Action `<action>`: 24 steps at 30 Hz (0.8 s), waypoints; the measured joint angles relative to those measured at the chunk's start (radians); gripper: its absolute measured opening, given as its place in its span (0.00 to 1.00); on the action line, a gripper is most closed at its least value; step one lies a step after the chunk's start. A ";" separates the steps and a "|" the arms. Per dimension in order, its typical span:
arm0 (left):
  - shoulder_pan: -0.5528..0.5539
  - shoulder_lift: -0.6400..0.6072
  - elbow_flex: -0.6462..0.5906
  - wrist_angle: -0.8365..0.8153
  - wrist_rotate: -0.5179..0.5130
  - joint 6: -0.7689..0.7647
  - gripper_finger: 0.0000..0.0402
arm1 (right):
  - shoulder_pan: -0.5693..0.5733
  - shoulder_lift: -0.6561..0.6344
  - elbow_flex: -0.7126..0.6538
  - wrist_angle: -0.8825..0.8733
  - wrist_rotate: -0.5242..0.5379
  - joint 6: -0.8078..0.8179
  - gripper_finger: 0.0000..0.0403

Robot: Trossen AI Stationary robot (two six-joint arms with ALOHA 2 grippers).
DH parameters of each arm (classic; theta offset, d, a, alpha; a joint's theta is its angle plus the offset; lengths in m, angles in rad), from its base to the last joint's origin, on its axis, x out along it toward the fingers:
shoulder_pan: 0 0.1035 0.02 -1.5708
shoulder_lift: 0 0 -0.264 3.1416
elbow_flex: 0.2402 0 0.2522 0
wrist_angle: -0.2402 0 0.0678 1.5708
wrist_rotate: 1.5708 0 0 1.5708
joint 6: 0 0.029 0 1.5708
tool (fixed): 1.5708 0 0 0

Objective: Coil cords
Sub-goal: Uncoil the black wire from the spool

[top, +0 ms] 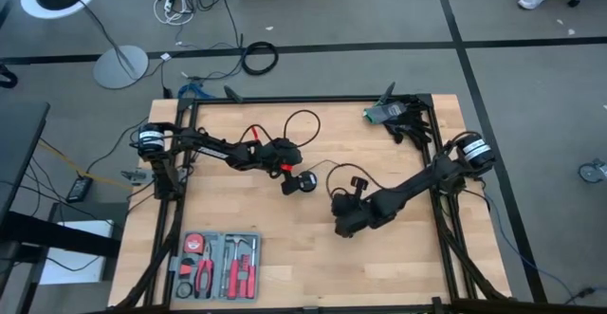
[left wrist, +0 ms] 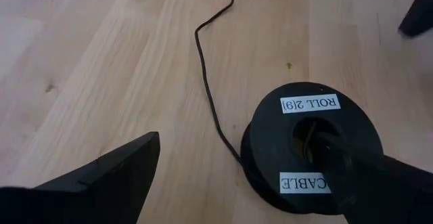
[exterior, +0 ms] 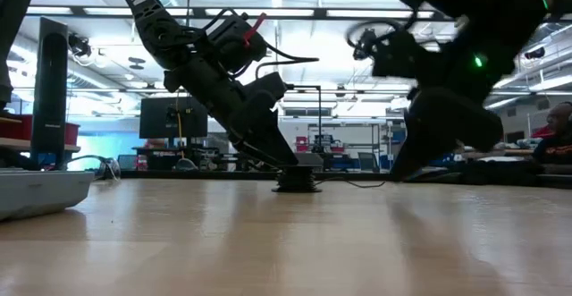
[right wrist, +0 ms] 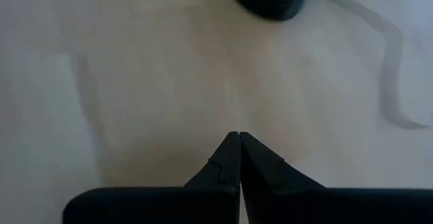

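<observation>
The wooden desk [top: 313,257] fills the middle of the high view, framed by a black rail. Two dark arms reach in over it from the left and right edges and meet near its centre.

The left arm runs from the left edge toward the middle. Its left hand [top: 296,183] is spread wide, down at the desk surface over the puck [top: 305,182]. In the left wrist view one finger [left wrist: 358,176] goes into the hole in the middle of the round black puck [left wrist: 311,143], while the other finger [left wrist: 101,180] stands well apart on bare wood. The puck lies flat and carries two white labels.

The right arm comes in from the right edge, angled down toward the centre. Its right hand [top: 343,227] sits just right of the middle, near the puck but apart from it; its fingers are pressed together tip to tip with nothing between them, as the right wrist view shows [right wrist: 239,158].

A tool case [top: 216,265] with red-handled tools lies at the near left corner of the desk. Green and black work gloves lie at the far right corner.

The cord [top: 305,124], a thin black wire, leads away from the puck across the wood [left wrist: 206,82]. Its whole course is hard to follow under the arms.
</observation>
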 joint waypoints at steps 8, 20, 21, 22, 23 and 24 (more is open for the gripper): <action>0.000 0.000 0.000 -0.004 0.006 -0.001 0.98 | -0.095 -0.149 -0.425 0.824 -0.121 -0.107 0.00; 0.000 0.000 0.000 0.000 0.011 -0.001 0.98 | -0.398 -0.262 -0.438 0.795 -0.293 -0.361 0.08; 0.000 0.000 0.000 0.001 0.011 -0.001 0.98 | -0.421 -0.256 -0.423 0.768 -0.313 -0.375 0.10; 0.000 0.000 0.000 0.001 0.011 -0.001 0.98 | -0.443 -0.244 -0.408 0.741 -0.328 -0.387 0.12; 0.000 0.000 0.000 0.002 0.011 -0.001 0.98 | -0.464 -0.232 -0.393 0.715 -0.345 -0.399 0.14; 0.000 0.000 -0.001 0.003 0.011 -0.001 0.98 | -0.482 -0.219 -0.380 0.702 -0.359 -0.419 0.17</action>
